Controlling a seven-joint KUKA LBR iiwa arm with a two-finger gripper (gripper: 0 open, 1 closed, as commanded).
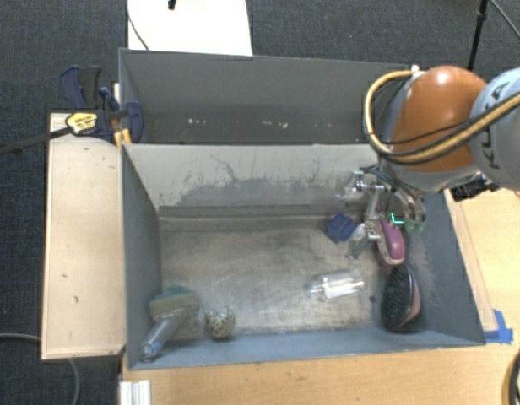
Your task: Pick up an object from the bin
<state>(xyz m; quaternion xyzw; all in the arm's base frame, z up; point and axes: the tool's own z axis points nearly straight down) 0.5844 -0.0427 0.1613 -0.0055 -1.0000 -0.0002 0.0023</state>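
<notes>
Nearest me, by the front wall of the grey metal bin, lie a green-headed scrubbing brush and a speckled, pebbly ball. Further in are a clear plastic bottle and a black bristled oval hairbrush. Beyond, at the right rear, the gripper sits low between a crumpled blue piece and a glossy pink-purple oblong. I cannot tell whether it is spread or closed. Nothing looks lifted, so I judge the pick is not yet made.

Soft, even overhead light; faint shadows.
</notes>
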